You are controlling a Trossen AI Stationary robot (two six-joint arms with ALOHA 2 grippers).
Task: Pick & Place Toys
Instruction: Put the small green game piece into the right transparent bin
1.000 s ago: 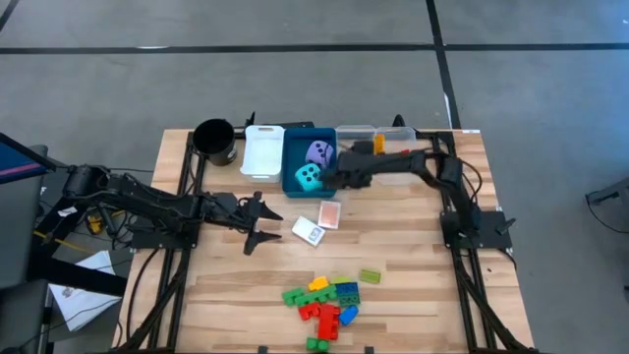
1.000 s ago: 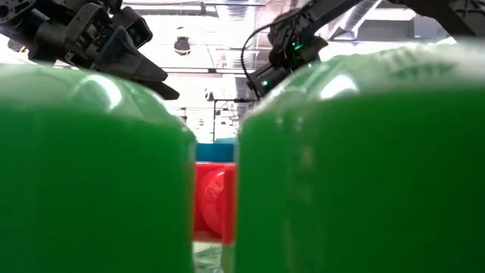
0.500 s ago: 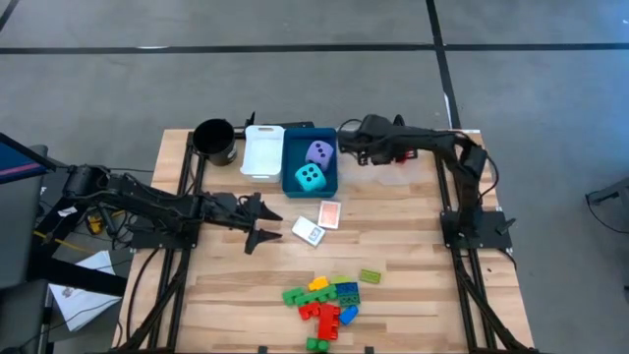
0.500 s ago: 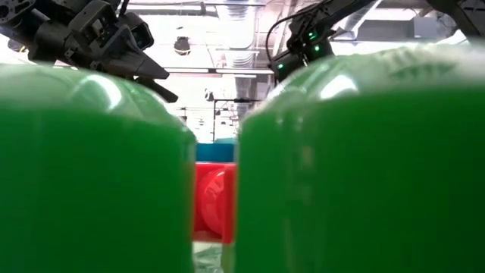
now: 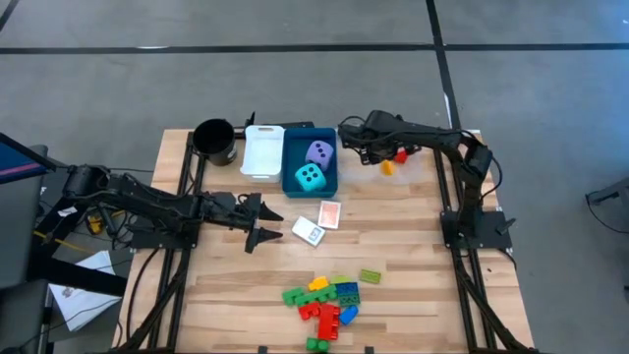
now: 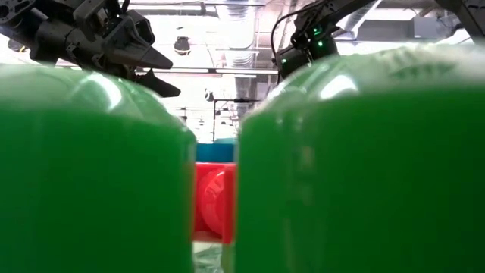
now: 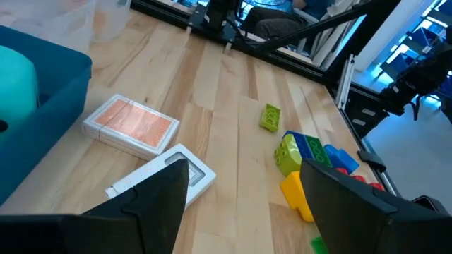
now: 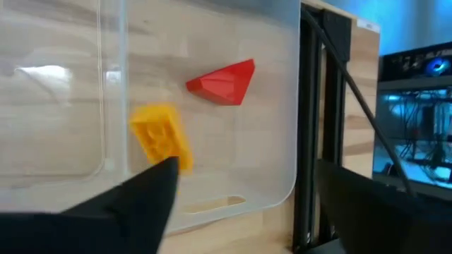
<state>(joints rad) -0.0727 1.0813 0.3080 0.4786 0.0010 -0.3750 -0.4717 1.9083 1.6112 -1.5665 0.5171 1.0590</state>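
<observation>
Partly sorted, by the look of it. Both dice (image 5: 313,165) already down in the blue tray (image 5: 292,177), cyan and lavender side by side. Right gripper (image 5: 366,138) hanging over the clear tray (image 8: 282,106) at the far end of the desk (image 5: 413,246), fingers (image 8: 134,194) spread wide and holding nothing; just ahead of them a yellow brick (image 8: 161,136) and a red brick (image 8: 222,80), apart from each other and clear of the fingertips (apparently inside the tray). Left gripper (image 5: 257,220) well above the desk, fingers (image 7: 159,194) also wide and empty, with two card packs (image 7: 133,125) lying right in front of the tips, the orange-backed one beyond the white one. Farther out past the packs, the brick pile (image 5: 324,300), plus one green brick (image 7: 270,117) off on its own. Still to move, then: both packs and nearly all the bricks. White tray (image 5: 262,152) seemingly bare so far.
</observation>
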